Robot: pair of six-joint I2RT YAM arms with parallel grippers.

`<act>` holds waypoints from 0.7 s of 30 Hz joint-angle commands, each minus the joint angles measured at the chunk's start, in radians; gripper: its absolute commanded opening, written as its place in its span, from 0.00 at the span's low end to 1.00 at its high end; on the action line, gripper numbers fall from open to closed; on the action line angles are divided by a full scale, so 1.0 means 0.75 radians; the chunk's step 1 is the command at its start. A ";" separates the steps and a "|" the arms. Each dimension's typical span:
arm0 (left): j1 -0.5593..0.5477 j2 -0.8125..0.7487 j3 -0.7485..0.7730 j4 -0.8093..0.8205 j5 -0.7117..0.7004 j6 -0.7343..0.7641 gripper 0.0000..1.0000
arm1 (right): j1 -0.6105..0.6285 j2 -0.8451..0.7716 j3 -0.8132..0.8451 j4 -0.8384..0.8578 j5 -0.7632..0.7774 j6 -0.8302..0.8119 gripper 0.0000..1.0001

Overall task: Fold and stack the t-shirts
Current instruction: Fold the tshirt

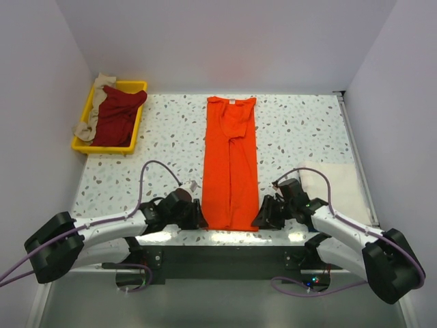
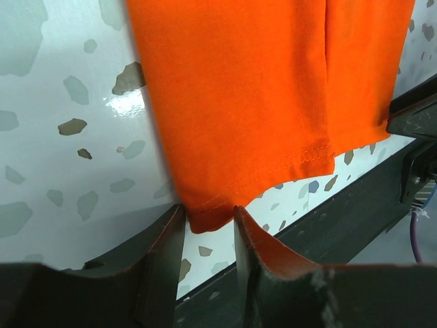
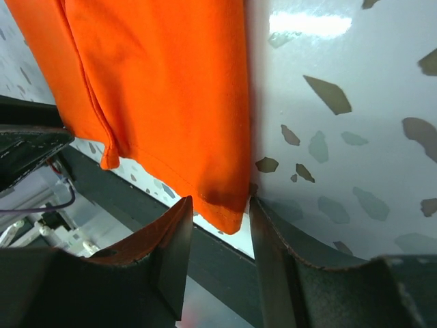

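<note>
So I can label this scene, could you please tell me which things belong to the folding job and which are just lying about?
Job: orange t-shirt, dark red t-shirt, beige t-shirt, cream-white t-shirt, left claw, right claw.
Lying about: yellow tray, merely holding two shirts.

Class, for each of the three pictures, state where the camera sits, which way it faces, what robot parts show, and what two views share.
Top external: above and behind the arms, looking down at the table and orange t-shirt; both arms show.
Left wrist: on the left arm, facing past the left fingers at the shirt's near hem corner.
Right wrist: likewise, past the right fingers at the other near corner.
Shared: both wrist views show that hem.
</note>
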 commanded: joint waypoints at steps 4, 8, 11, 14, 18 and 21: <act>-0.025 0.020 -0.070 0.008 0.001 -0.040 0.28 | 0.027 0.053 -0.098 -0.001 0.021 0.019 0.40; -0.033 0.020 -0.075 0.014 0.003 -0.046 0.15 | 0.025 0.055 -0.102 -0.007 0.031 0.013 0.29; -0.037 0.002 -0.077 0.004 0.003 -0.048 0.05 | 0.023 0.057 -0.107 -0.012 0.037 0.007 0.21; -0.039 -0.027 -0.083 -0.009 0.001 -0.052 0.00 | 0.025 0.065 -0.107 -0.016 0.027 -0.006 0.11; -0.054 -0.072 -0.101 -0.019 0.003 -0.071 0.00 | 0.023 0.025 -0.115 -0.040 0.013 -0.020 0.05; -0.078 -0.104 -0.128 -0.019 0.003 -0.093 0.00 | 0.025 -0.045 -0.131 -0.063 -0.012 -0.024 0.03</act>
